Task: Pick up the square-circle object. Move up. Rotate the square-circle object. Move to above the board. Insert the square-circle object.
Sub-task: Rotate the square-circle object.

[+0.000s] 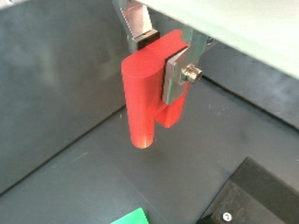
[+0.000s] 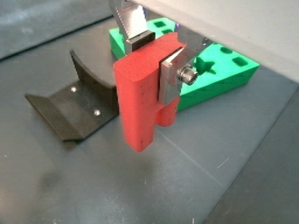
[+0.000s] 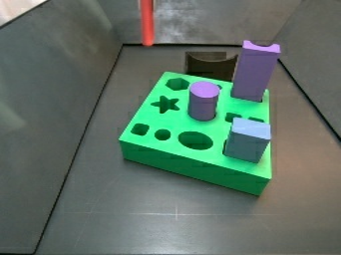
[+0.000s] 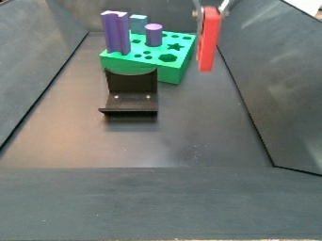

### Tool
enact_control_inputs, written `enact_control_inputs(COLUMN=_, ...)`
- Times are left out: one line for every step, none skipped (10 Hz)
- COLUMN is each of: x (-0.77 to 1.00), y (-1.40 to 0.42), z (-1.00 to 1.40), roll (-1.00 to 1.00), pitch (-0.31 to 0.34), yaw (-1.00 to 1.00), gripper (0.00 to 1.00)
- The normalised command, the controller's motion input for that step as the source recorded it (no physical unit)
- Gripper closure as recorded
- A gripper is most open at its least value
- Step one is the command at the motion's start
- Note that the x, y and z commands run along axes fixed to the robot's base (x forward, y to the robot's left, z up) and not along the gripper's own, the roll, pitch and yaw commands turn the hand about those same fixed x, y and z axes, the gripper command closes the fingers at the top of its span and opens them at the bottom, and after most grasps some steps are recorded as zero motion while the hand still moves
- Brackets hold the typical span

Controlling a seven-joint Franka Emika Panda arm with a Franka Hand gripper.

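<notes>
Wrist views: gripper [image 1: 167, 63] clenched on square-circle object [image 1: 145, 96], silver plates pinching upper end, red block hanging free above dark floor; rigid, light by look, smooth faces likely slippery, so flat-side pinch suits. Board [image 2: 222, 73] and fixture [image 2: 73, 103] behind it; board holes mostly hidden.

Side views: block [image 3: 147, 22] aloft, well apart from board [image 3: 154, 139], top cut off by frame in one view only; gripper [image 4: 205, 11] barely visible, fingers hard to make out
</notes>
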Motion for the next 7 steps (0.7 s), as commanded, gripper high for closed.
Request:
enact_control_inputs(x=0.03, y=0.0, z=-1.0, roll=-0.12, pitch=-0.058, yaw=-0.02, gripper=1.0)
enact_control_inputs(x=0.03, y=0.0, z=-1.0, roll=-0.13, pitch=-0.065, yaw=-0.02, gripper=1.0)
enact_control_inputs(x=0.03, y=0.0, z=-1.0, roll=-0.13, pitch=-0.066, yaw=-0.02, gripper=1.0)
enact_control_inputs(x=0.03, y=0.0, z=-1.0, roll=-0.14, pitch=-0.07, yaw=-0.03, gripper=1.0)
enact_control_inputs(x=0.03, y=0.0, z=-1.0, roll=-0.15, pitch=-0.068, yaw=-0.03, gripper=1.0)
enact_control_inputs(x=0.04, y=0.01, z=-0.97, roll=-0.17, pitch=-0.072, yaw=-0.02, gripper=1.0)
enact_control_inputs(x=0.03, y=0.01, z=-0.88, roll=-0.18, pitch=-0.072, yaw=-0.02, gripper=1.0)
